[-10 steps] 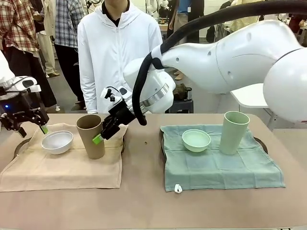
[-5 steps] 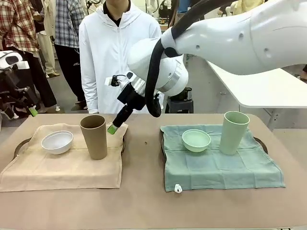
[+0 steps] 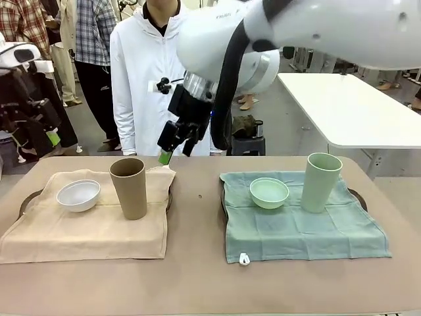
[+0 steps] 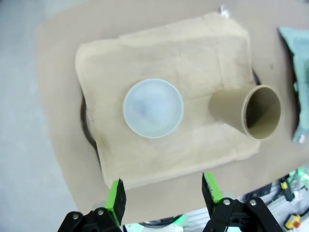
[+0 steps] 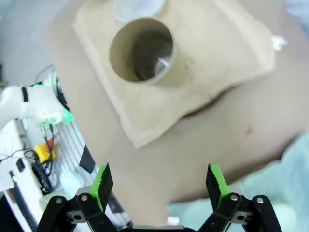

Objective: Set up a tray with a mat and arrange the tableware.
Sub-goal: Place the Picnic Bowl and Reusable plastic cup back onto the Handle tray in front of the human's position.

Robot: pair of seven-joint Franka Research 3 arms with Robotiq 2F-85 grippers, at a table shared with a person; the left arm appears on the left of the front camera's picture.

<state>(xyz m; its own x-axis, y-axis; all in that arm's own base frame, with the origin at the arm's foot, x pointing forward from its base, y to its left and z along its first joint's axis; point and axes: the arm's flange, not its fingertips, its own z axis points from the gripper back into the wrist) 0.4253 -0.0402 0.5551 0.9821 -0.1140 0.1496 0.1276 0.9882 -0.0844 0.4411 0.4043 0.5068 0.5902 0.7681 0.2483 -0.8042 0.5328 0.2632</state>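
Observation:
A tan-brown tumbler (image 3: 129, 187) and a white bowl (image 3: 78, 195) stand on a beige mat (image 3: 85, 227) over the left tray (image 3: 26, 199). On the right tray (image 3: 359, 195), a green mat (image 3: 309, 230) carries a mint bowl (image 3: 269, 192) and a mint tumbler (image 3: 320, 182). My right gripper (image 3: 174, 153) hangs open in the air just behind the tan tumbler, holding nothing. High beyond the table's left end, my left gripper (image 3: 41, 141) is open and empty. Seen from the left wrist, the white bowl (image 4: 153, 108) and tan tumbler (image 4: 251, 112) lie far below the left gripper (image 4: 161, 191). The right gripper (image 5: 159, 181) looks down into the tan tumbler (image 5: 142, 50).
A person in a white jacket (image 3: 161, 72) stands at the far edge behind the left tray. Bare tabletop (image 3: 197, 217) separates the two mats. A white side table (image 3: 355, 112) stands at the back right. A small white tag (image 3: 244, 259) hangs off the green mat's front edge.
My right gripper has lifted up and back from beside the tan tumbler. My left gripper has risen away from the white bowl toward the left. The tan tumbler has shifted slightly to the right; the other tableware has not moved.

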